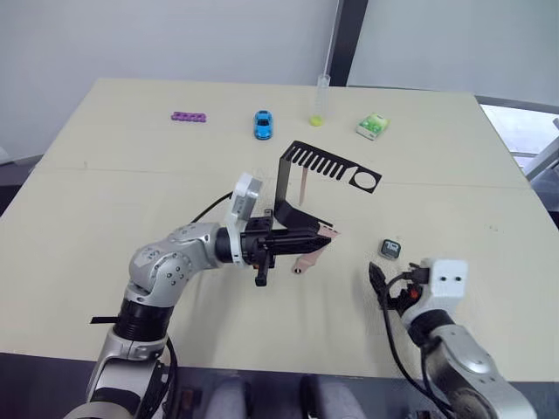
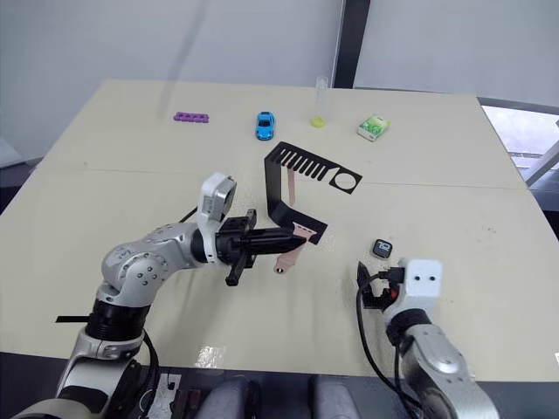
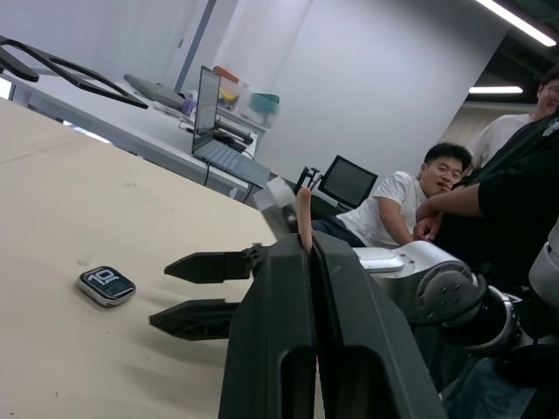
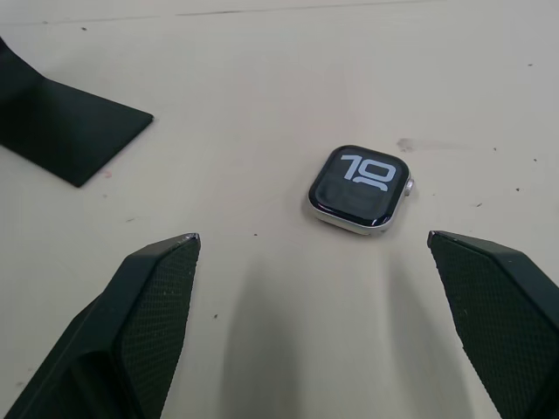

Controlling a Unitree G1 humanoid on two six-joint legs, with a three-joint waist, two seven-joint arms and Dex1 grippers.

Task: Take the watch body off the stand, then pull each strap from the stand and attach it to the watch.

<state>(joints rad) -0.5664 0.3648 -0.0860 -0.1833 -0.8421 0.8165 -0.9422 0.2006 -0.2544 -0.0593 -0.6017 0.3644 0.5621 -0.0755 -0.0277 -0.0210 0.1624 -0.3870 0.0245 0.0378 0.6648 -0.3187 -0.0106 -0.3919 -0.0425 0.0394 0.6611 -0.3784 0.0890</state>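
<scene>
The black stand (image 1: 286, 188) is upright at the table's middle, its comb arm ending in a ring (image 1: 367, 181). One pale pink strap (image 1: 301, 188) hangs from the comb. My left gripper (image 1: 325, 238) is in the air in front of the stand, shut on the other pink strap (image 1: 307, 260), whose tip (image 3: 303, 208) pokes up between the fingers. The watch body (image 1: 389, 249) lies flat on the table right of the stand, screen up (image 4: 358, 189). Just in front of it on the near side is my right gripper (image 4: 314, 240), open wide and holding nothing.
Along the far side lie a purple bar with holes (image 1: 188, 116), a blue toy car (image 1: 263, 124), a clear tube (image 1: 320, 100) and a green-and-white packet (image 1: 373, 127). People sit and stand beyond the table (image 3: 393, 205).
</scene>
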